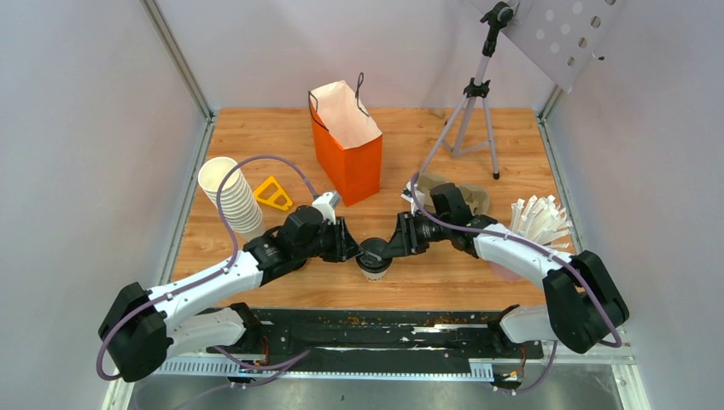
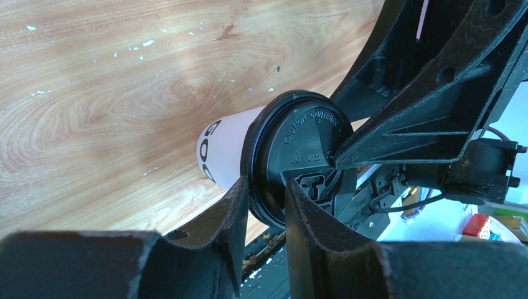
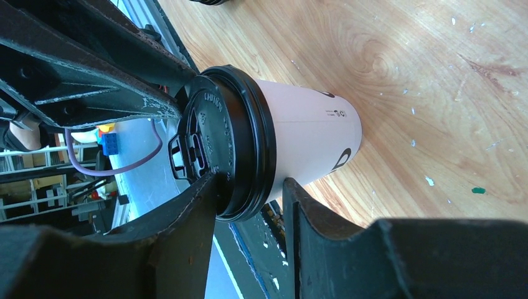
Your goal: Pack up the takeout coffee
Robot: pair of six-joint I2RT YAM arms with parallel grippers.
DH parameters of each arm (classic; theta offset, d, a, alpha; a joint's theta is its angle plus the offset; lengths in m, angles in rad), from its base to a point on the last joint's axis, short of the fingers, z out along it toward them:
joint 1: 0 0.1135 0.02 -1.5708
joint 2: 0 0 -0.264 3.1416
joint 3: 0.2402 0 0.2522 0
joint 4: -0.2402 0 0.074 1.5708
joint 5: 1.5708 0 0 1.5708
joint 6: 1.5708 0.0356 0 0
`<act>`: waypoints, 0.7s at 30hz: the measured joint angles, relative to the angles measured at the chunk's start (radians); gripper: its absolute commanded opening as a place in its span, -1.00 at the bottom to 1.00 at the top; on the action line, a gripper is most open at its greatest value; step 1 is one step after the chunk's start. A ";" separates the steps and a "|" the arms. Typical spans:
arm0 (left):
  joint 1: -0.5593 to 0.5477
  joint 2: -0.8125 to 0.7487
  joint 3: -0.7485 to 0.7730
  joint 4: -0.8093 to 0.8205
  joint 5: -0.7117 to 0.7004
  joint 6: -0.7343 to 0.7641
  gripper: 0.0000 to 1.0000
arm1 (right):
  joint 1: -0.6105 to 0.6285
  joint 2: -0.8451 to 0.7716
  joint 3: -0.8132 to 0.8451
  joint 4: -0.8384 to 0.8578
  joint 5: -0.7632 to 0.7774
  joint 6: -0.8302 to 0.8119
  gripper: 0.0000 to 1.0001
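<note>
Capped cup [image 1: 374, 256] sits apart from open orange bag [image 1: 348, 162], contents unseen.

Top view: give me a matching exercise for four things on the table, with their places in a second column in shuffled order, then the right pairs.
Things:
1. lidded cup
2. orange bag
3. stack of lidless cups
4. tripod

Places:
A. far middle, standing open
B. far right
C. near middle
D. left side

Pairs: 1-C, 2-A, 3-D, 4-B
</note>
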 measured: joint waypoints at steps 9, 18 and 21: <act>0.000 0.007 0.000 0.008 0.000 0.000 -0.32 | -0.022 0.005 -0.037 0.066 -0.044 0.007 -0.19; -0.002 0.010 0.000 0.011 0.000 0.003 -0.32 | -0.037 0.004 -0.095 0.174 -0.076 0.024 -0.17; -0.002 0.011 0.000 0.013 0.000 0.003 -0.32 | -0.038 -0.001 -0.084 0.158 -0.076 0.023 -0.11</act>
